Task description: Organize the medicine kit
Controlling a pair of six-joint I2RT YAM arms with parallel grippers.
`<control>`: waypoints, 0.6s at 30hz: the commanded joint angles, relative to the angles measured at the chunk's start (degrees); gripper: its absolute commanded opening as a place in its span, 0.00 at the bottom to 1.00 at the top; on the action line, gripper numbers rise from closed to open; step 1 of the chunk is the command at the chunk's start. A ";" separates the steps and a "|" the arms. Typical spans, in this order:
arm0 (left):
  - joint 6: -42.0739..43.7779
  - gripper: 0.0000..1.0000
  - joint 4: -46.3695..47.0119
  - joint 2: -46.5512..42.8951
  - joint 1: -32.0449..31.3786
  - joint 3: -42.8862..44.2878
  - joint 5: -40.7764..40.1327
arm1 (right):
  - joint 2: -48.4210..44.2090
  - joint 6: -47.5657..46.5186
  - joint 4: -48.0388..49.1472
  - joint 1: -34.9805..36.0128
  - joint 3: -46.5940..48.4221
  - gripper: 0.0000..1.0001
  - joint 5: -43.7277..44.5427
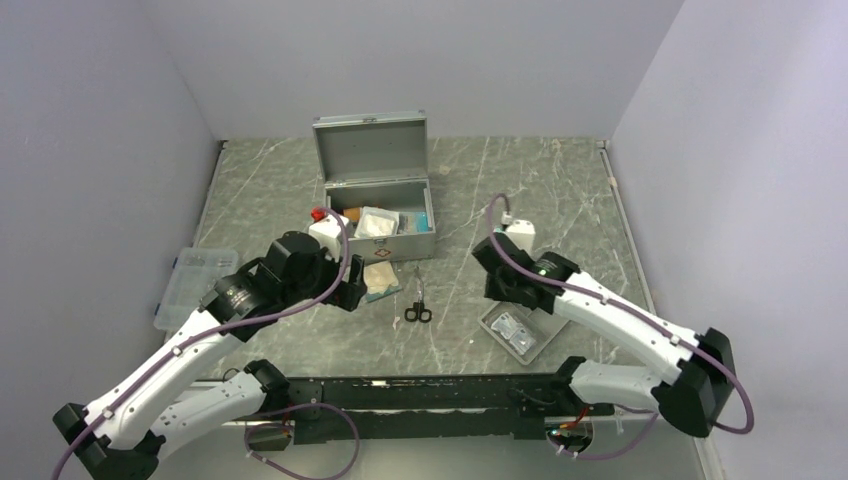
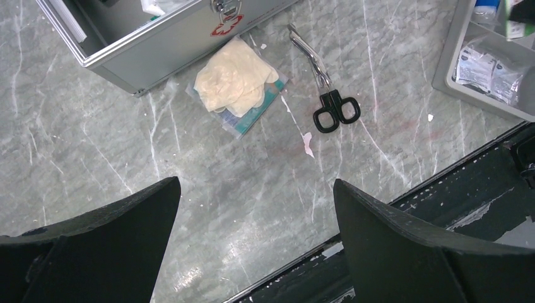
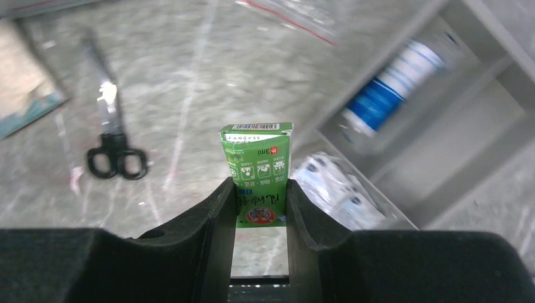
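Note:
The medicine kit (image 1: 380, 205) stands at the back of the table with its lid up and several items inside; its front corner shows in the left wrist view (image 2: 158, 47). My right gripper (image 3: 257, 189) is shut on a small green box (image 3: 257, 158), held just above the grey divided tray (image 3: 498, 38). My left gripper (image 2: 255, 189) is open and holds nothing. It hovers over bare table near the front edge, short of the glove packet (image 2: 236, 82) and the black-handled scissors (image 2: 328, 95).
The tray (image 1: 517, 330) holds white packets (image 3: 334, 189) and a blue-and-white tube (image 3: 385, 95). A clear plastic box (image 1: 195, 285) sits at the left edge. The black rail (image 1: 420, 390) runs along the near edge. Grey walls enclose the table.

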 commanded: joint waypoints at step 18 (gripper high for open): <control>1.88 0.99 2.51 -2.38 1.81 -1.69 5.70 | -11.66 14.80 0.04 -26.11 -18.55 0.23 1.28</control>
